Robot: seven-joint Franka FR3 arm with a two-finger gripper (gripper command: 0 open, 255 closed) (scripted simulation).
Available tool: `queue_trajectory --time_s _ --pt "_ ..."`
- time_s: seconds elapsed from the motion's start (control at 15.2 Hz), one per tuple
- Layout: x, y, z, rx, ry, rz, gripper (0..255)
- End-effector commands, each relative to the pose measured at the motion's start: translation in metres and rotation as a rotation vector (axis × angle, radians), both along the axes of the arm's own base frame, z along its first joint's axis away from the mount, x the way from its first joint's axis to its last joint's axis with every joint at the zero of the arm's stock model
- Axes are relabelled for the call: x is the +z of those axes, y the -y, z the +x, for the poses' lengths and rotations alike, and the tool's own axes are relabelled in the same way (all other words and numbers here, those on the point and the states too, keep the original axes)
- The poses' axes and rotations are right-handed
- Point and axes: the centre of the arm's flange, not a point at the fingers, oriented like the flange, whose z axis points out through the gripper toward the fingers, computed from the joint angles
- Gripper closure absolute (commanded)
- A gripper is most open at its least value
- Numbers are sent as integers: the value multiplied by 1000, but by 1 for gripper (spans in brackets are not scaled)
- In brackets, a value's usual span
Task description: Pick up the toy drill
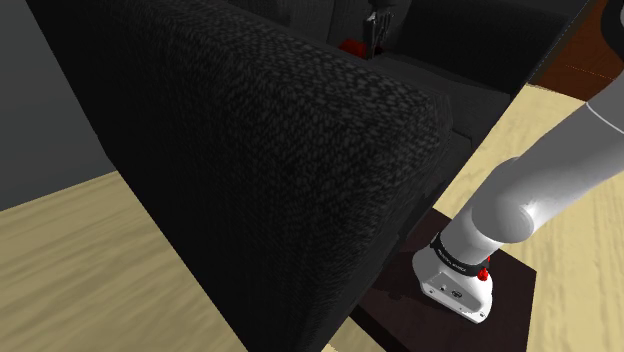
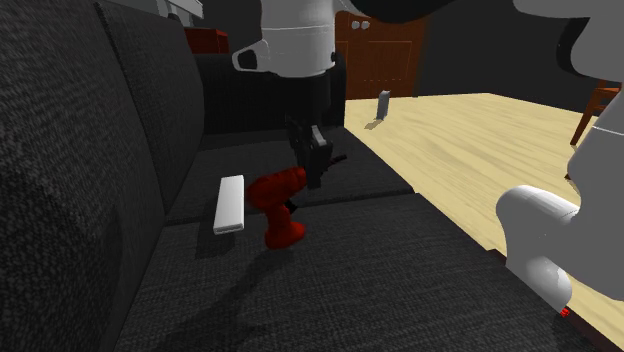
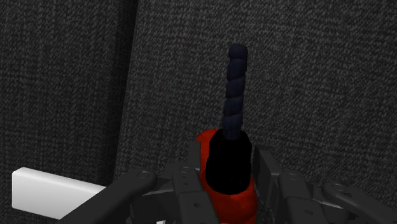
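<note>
Gripper clamped on red toy drill, mid sofa seat, just beside white block. Grasp looks done; lift remains, base seemingly on cushion.

red toy drill, seemingly navy bit; white block; charcoal speckled sofa

Coarse, matt dark cloth covers the sofa; toy drill smooth red; floor pale wood.

No legible text or labels
</note>
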Motion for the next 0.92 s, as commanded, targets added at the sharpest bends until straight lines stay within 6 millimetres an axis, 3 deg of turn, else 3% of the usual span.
queue_trajectory --time_s 0.0,0.73,0.86 --pt "10 0 0 0 0 0 255" --pt "68 0 0 0 0 0 255" --pt "69 0 0 0 0 0 255"
